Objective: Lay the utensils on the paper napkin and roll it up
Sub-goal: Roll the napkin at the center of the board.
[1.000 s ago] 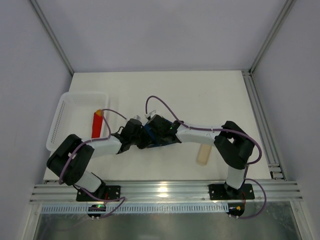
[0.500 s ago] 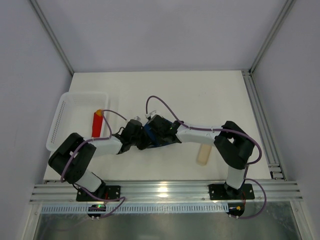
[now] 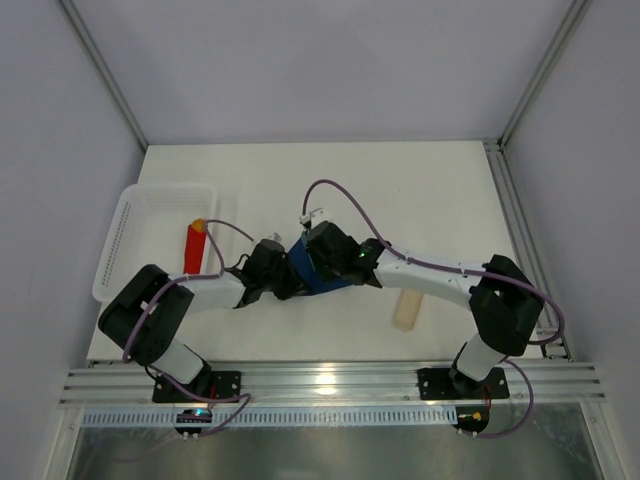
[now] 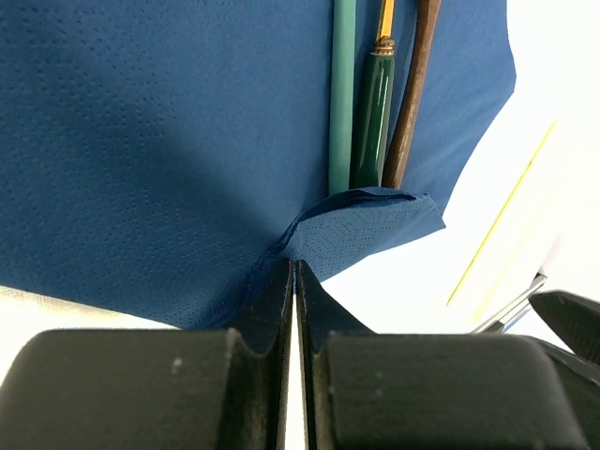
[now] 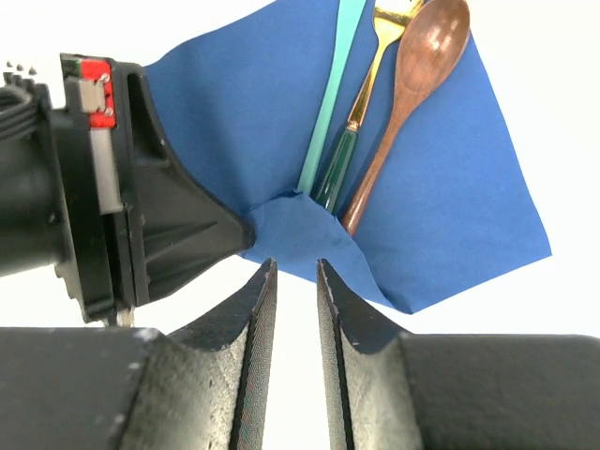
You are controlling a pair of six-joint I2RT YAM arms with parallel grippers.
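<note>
The napkin (image 5: pixel 450 187), a thin navy sheet with a fine dotted emboss, lies flat on the table (image 3: pixel 420 190) around the middle, toward the near edge, between the two wrists. On it lie the utensils (image 5: pixel 361 103), side by side and touching: a slim teal handle (image 5: pixel 330 94), a fork (image 5: pixel 375 47) with shiny gold tines and a dark green handle, and a brown wooden spoon (image 5: pixel 412 94) with an oval bowl. One napkin corner is lifted and folded over the handle ends.

The left gripper (image 4: pixel 294 272) has its black jaws pressed together on that raised fold, pinching the paper. The right gripper (image 5: pixel 293 272) hovers just beside the same corner, its jaws a narrow gap apart with nothing between them.

The table is plain, matte white. To the left, a white perforated plastic tray (image 3: pixel 120 240) sits near the table's edge, with a red block (image 3: pixel 194 250) tipped in orange against its right wall. A pale beige bar (image 3: pixel 408 310) with rounded ends lies to the right of the napkin, apart from it.

Smooth grey walls (image 3: pixel 320 60) enclose the table on three sides, and ribbed aluminium rails (image 3: pixel 330 380) run along the front where the arms are bolted.
</note>
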